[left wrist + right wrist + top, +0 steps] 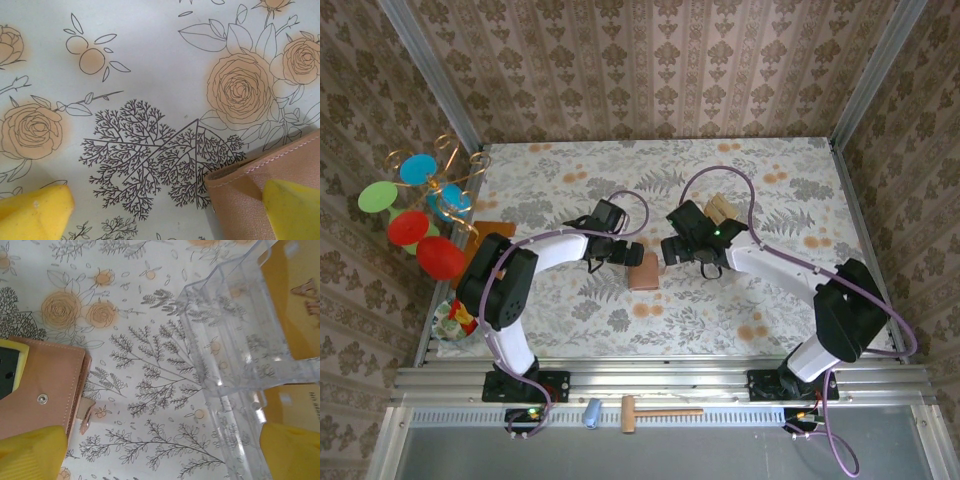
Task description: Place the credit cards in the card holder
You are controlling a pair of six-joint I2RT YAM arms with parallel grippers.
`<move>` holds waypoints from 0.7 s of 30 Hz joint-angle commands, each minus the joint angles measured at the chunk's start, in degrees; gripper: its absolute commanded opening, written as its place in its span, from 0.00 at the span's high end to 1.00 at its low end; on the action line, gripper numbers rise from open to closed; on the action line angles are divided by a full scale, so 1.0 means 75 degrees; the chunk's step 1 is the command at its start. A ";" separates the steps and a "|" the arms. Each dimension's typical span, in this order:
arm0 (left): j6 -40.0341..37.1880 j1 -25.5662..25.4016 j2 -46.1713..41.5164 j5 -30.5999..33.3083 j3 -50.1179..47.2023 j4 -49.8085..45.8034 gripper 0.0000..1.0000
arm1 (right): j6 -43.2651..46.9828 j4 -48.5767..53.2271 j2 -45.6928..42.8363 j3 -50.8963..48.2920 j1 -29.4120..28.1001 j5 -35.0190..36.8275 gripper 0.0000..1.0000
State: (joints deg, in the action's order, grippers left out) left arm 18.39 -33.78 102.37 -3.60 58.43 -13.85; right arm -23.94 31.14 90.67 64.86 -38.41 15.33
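The card holder (643, 272), a small reddish-brown wallet, lies shut on the flowered cloth between my two grippers. My left gripper (623, 254) stands open at its left edge. In the left wrist view, the gripper (162, 215) has one yellow fingertip (292, 207) over the card holder's corner (260, 175) and bare cloth between the jaws. My right gripper (672, 250) is open too. In the right wrist view, the gripper (162, 455) has the card holder (45, 390) by its left finger and a clear plastic stand (235, 340) by its right. Tan-gold credit cards (720, 208) (285, 305) rest at that stand.
A toy of coloured discs (415, 205) on a gold wire stands at the left wall, with an orange-brown board (485, 231) beside it. A wooden mallet (655, 412) and a blue cylinder (591, 412) lie on the front rail. Patterned walls close in the table.
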 commanded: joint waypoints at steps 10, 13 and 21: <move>0.0148 0.0151 0.0121 0.0268 -0.0385 -0.0310 0.00 | -0.0849 -0.0379 0.0794 0.0356 0.0220 -0.2496 0.42; 0.0161 0.0156 0.0112 0.0268 -0.0399 -0.0310 0.00 | -0.1066 -0.0549 0.0873 0.0279 0.0291 -0.2708 0.47; 0.0192 0.0154 0.0135 0.0220 -0.0428 -0.0251 0.00 | -0.1168 -0.0594 0.1239 0.0376 0.0305 -0.3017 0.62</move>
State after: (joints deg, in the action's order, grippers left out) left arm 18.41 -33.71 101.91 -3.62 57.45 -12.56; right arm -31.73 26.94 98.74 66.30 -36.25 -5.21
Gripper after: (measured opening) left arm 0.999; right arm 0.386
